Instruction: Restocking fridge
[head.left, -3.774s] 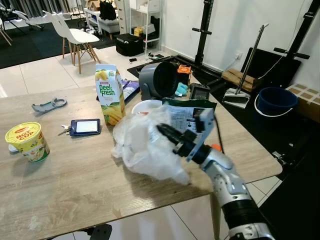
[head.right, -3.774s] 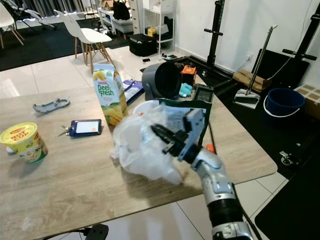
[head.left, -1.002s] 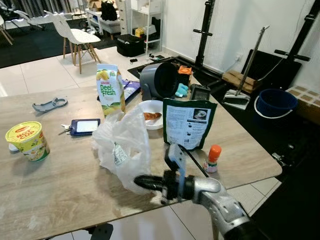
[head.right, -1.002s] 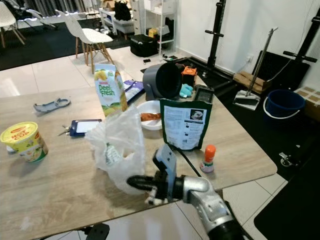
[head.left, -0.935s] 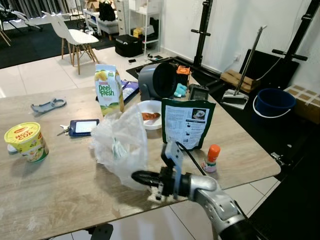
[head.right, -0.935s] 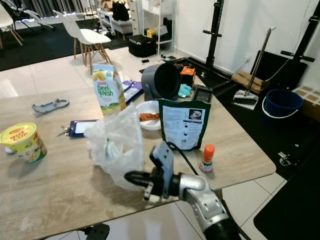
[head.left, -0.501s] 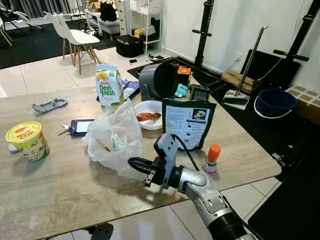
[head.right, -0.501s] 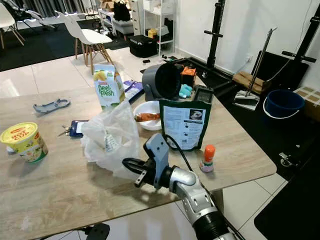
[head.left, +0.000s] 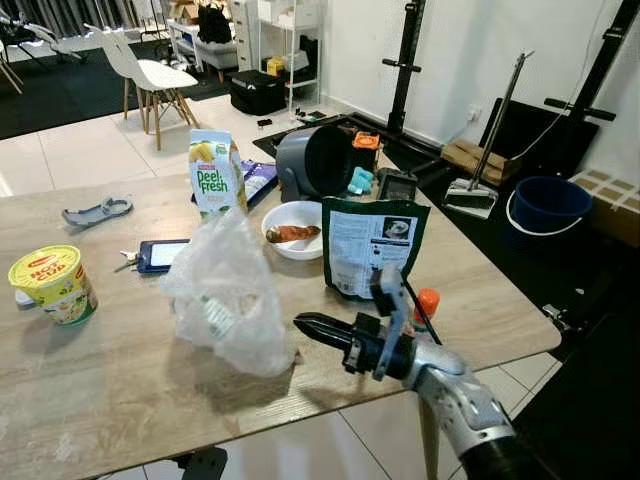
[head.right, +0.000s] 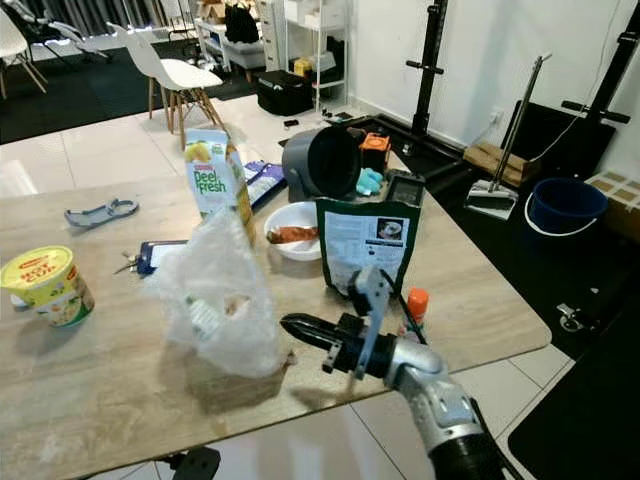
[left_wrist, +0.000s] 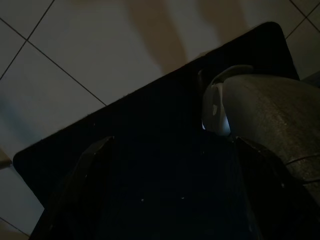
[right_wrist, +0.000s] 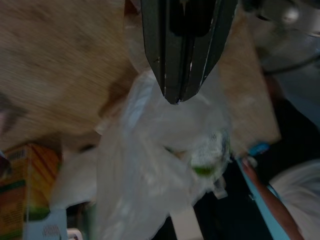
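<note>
The translucent plastic bag (head.left: 222, 295), showing a white-and-green printed label, stands slumped near the front edge of the wooden bench (head.left: 100, 370), in front of the juice carton (head.left: 216, 172) and just left of the white bowl (head.left: 292, 228). Its bulk rises roughly upright, with the base spread on the bench and a loose fold trailing toward the robot's right. The right tool (head.left: 305, 325) lies directly to the right of the bag, its long black fingers pressed together and level, pointing leftward at the lower flank of the bag; the tips sit just beside the plastic with a small gap, gripping nothing. In the right wrist view the shut fingers (right_wrist: 182, 60) aim straight at the bag. The green pouch (head.left: 372, 250) and the orange-capped bottle (head.left: 426, 305) stand behind the forearm. The right arm is plainly the nearer one; the left arm hangs idle above dark flooring, its fingers spread open.
</note>
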